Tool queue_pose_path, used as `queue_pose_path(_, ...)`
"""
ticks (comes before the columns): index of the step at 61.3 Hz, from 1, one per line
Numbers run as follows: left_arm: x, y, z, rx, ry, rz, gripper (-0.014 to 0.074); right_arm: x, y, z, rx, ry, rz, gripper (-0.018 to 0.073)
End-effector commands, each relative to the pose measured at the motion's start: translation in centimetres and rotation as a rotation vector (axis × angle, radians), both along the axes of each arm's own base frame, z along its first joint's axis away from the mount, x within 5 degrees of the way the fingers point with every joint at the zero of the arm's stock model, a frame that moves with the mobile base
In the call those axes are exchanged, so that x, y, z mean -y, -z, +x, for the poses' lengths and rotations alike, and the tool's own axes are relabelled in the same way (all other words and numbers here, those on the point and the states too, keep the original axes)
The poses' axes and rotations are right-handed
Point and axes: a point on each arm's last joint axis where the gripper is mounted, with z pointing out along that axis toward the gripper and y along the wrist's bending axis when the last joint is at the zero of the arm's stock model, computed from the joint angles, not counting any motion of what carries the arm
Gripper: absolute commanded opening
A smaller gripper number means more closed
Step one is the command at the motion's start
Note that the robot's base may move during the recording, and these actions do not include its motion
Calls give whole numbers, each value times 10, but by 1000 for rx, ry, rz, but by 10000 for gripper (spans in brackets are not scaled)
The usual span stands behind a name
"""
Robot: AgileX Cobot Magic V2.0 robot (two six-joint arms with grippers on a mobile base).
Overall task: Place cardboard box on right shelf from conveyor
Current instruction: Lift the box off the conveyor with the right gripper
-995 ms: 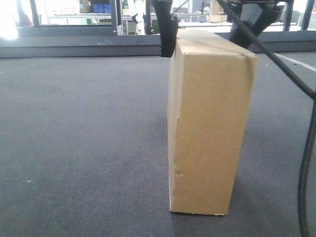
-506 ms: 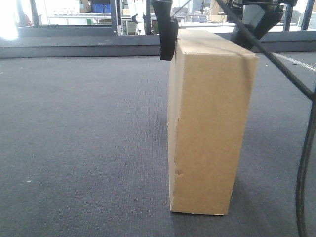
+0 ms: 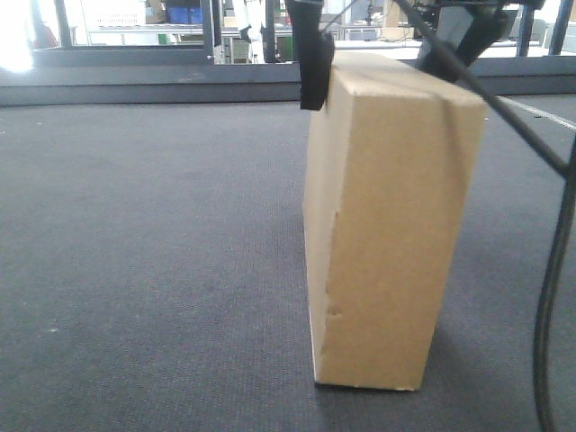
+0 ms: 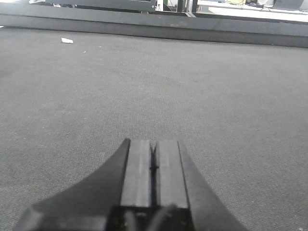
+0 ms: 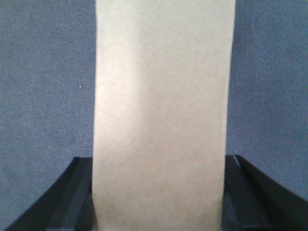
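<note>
Dark woven conveyor point(image 3: 153, 252), bright workshop point(image 3: 117, 31) beyond

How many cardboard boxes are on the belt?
1. The cardboard box stands on edge on the conveyor, right of centre in the front view, top gripped by the right gripper. Others could sit off-frame.

The cardboard box point(image 3: 387, 225) has tipped rightward in the right end effector point(image 3: 382, 67).
</note>
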Motion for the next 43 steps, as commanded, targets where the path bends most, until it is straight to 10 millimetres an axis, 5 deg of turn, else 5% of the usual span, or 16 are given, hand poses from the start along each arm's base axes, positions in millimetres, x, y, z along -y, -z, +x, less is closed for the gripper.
queue_pose_path(1,0,-5,0,82,-4,-9,-116,12,-42,-10,137,-3,88,66)
queue_pose_path(17,0,-5,0,82,-4,-9,-116,52,-71,-21,336,-81,114,66)
queue_pose_path(43,0,-5,0,82,-4,-9,-116,150,-59,-52,730,-100,17,66)
